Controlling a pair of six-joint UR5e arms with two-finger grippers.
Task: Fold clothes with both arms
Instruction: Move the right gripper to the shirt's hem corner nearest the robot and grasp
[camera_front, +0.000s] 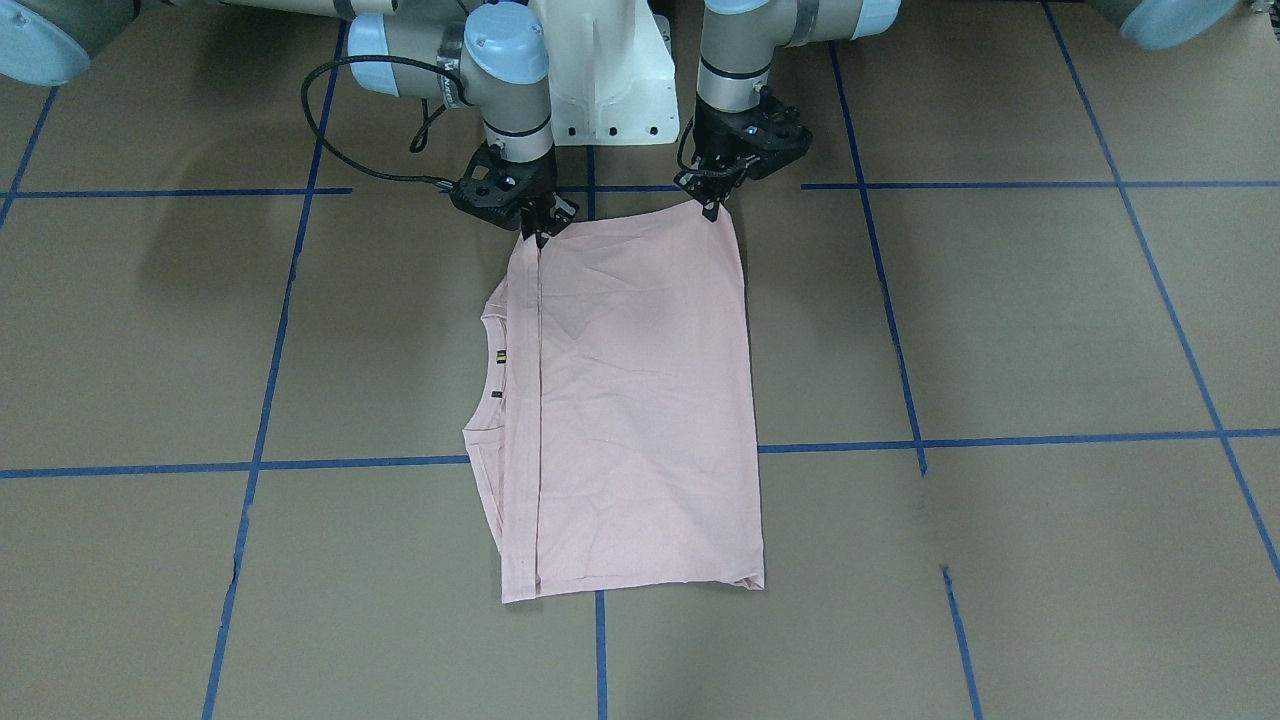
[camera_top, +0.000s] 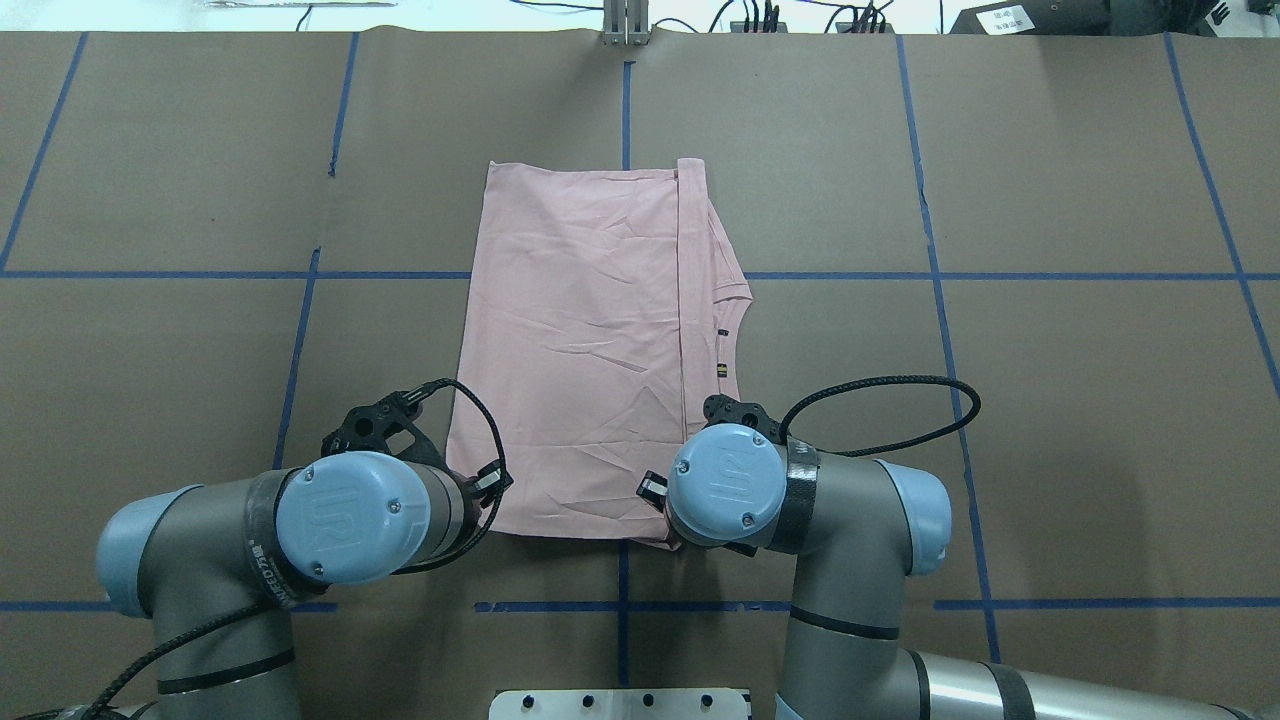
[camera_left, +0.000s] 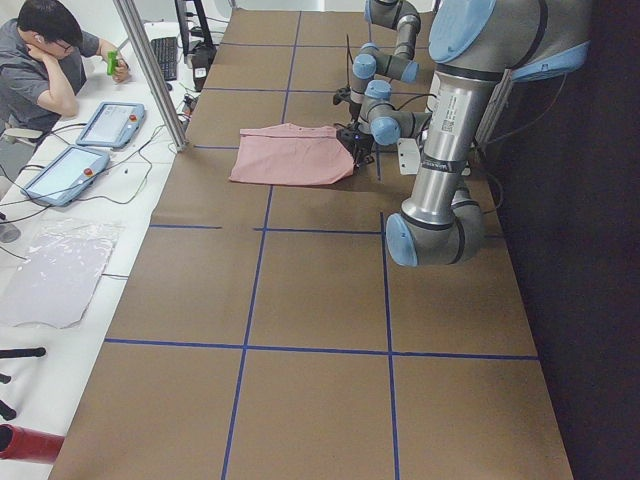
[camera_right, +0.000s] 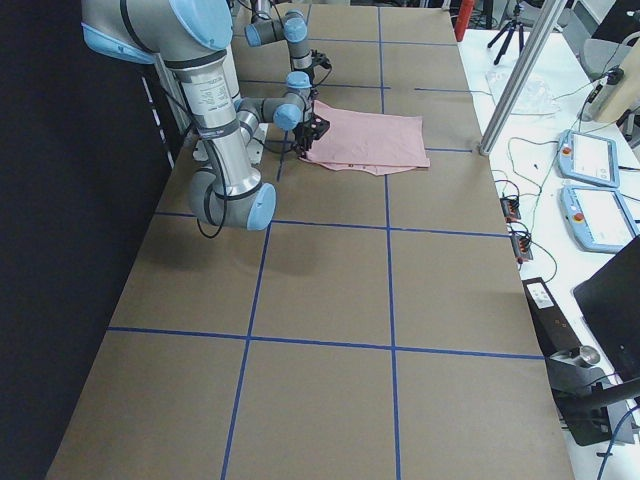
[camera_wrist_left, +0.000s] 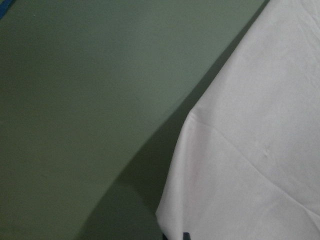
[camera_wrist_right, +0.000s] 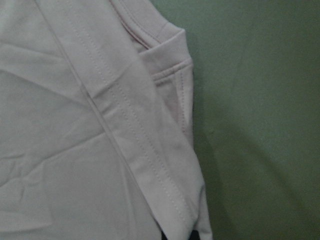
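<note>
The pale pink T-shirt (camera_front: 640, 400) lies folded flat on the brown table, plain side up. A hem band runs along the fold, and the neckline with a small tag (camera_front: 498, 357) peeks out on the robot's right. Both grippers stand at the shirt's edge nearest the robot. My left gripper (camera_front: 712, 208) is shut on one near corner of the T-shirt (camera_wrist_left: 250, 150). My right gripper (camera_front: 541, 237) is closing on the other near corner, at the hem band (camera_wrist_right: 135, 130). In the overhead view the wrists (camera_top: 725, 485) hide both sets of fingers over the shirt (camera_top: 580, 340).
The white pedestal base (camera_front: 600, 90) stands just behind the grippers. Blue tape lines (camera_front: 350, 463) cross the brown table top. Black cables (camera_top: 900, 400) loop from each wrist. A person (camera_left: 40, 60) sits at a side bench with tablets (camera_left: 110, 122) beyond the table's far edge.
</note>
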